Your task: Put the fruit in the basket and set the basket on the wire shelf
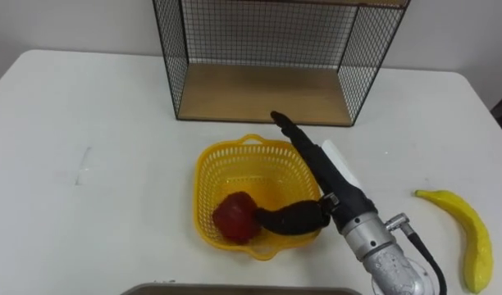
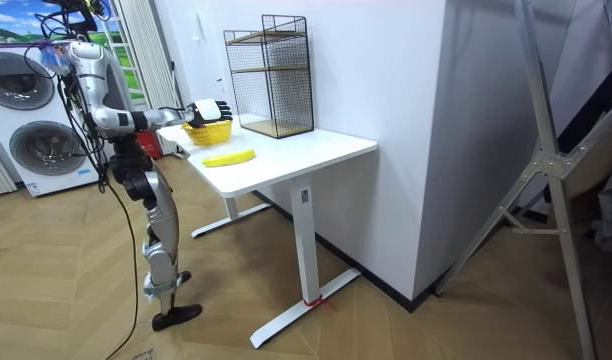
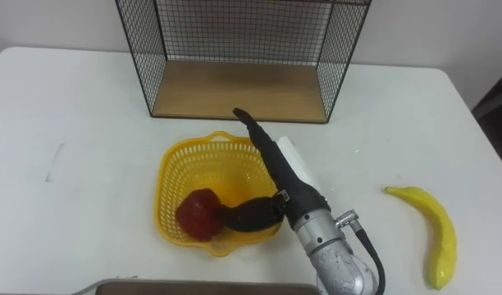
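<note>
Nearest you, the right robot hand (image 1: 331,187) lies over the basket (image 1: 202,174), fingers straight and open, gripping nothing, its thumb touching the one red fruit (image 1: 234,218) inside. The one banana (image 1: 469,235) lies well apart on the worktop (image 1: 87,164) to the right; it looks soft and easily bruised, so take it gently round the middle. The single basket seems light, bendy plastic, best held by a rim handle, and one shelf (image 1: 259,92) stands just beyond.

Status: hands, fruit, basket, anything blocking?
Right hand open over basket, thumb at red fruit inside. Banana not yet in, on table to basket's right. Basket sits before wire shelf, path unobstructed.
</note>
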Robot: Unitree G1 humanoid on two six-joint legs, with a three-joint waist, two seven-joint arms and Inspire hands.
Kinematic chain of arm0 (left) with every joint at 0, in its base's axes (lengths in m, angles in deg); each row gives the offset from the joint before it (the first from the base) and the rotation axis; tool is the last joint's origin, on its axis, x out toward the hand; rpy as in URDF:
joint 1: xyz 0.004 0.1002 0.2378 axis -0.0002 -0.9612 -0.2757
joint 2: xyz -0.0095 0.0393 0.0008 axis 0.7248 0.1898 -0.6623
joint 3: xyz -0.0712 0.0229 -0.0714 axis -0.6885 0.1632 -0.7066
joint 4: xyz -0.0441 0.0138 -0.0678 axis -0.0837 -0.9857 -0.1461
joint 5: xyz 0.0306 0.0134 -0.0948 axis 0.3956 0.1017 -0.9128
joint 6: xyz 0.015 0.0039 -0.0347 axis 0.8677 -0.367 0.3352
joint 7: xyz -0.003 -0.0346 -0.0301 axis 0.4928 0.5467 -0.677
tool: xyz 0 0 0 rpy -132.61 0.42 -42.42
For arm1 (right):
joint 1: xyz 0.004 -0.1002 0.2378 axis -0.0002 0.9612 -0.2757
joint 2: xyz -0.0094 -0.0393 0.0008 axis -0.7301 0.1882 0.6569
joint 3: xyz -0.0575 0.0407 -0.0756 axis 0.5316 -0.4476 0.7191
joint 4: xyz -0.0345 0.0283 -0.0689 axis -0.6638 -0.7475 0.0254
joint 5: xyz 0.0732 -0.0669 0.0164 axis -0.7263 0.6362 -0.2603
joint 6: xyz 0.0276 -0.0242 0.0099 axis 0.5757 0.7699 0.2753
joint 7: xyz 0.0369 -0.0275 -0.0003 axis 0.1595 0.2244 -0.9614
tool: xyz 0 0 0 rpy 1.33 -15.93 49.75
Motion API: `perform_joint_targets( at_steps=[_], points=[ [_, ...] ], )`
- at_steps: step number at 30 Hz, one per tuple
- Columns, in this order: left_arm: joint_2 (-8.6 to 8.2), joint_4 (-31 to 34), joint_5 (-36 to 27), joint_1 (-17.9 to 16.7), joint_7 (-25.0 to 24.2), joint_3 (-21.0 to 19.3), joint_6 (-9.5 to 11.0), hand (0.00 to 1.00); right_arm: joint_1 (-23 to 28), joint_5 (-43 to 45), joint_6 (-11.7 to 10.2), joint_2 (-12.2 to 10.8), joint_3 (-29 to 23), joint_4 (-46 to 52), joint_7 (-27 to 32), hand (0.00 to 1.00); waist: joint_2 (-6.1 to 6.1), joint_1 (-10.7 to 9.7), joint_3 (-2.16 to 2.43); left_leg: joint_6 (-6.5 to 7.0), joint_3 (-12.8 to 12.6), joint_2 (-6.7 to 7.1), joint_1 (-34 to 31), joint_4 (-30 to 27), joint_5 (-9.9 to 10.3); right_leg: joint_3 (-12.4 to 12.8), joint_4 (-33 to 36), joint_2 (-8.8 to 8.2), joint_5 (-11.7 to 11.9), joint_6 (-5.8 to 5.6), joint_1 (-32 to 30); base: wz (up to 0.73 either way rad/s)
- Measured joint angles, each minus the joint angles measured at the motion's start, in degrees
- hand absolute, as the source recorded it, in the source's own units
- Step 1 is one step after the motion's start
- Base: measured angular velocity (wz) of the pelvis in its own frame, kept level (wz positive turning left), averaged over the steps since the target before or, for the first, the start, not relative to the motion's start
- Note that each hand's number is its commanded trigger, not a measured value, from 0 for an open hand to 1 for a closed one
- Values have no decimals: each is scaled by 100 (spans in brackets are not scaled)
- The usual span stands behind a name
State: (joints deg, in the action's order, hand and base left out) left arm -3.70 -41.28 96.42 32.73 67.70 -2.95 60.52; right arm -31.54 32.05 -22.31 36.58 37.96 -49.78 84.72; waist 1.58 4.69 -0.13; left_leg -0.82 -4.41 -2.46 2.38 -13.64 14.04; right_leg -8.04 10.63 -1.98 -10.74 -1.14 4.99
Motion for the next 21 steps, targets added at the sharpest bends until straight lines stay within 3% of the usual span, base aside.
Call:
perform_joint_targets(
  at_steps=[8, 14, 19, 21],
  points=[
    [-15, -1, 1, -27, 19, -4, -46, 0, -7, -382, 7, -48, -30, 56, 4, 0, -51, 30, 1, 0, -38, 0, 4, 11, 0, 70, 2, 3, 0, 0, -26, -2],
    [-47, 0, -95, -206, 23, 5, -23, 0, -10, -1179, 4, -189, -323, 170, 285, 0, -150, -115, 21, 0, -20, 0, 19, 10, 0, 38, 5, 2, 0, 0, -2, 2],
    [-45, -9, -107, -309, 146, -10, 80, 0, -27, -1627, -190, -205, -823, 521, 712, 0, -155, -252, 25, 0, -62, 0, 65, 3, -2, 83, 13, 3, 0, 0, 14, -3],
    [-44, -19, -116, -341, 195, -14, 107, 0, -30, -1769, -262, -220, -1045, 541, 920, 0, -130, -312, 5, 0, -88, -1, 121, 21, -1, 107, 12, 3, 0, -1, 63, -8]
  ],
)
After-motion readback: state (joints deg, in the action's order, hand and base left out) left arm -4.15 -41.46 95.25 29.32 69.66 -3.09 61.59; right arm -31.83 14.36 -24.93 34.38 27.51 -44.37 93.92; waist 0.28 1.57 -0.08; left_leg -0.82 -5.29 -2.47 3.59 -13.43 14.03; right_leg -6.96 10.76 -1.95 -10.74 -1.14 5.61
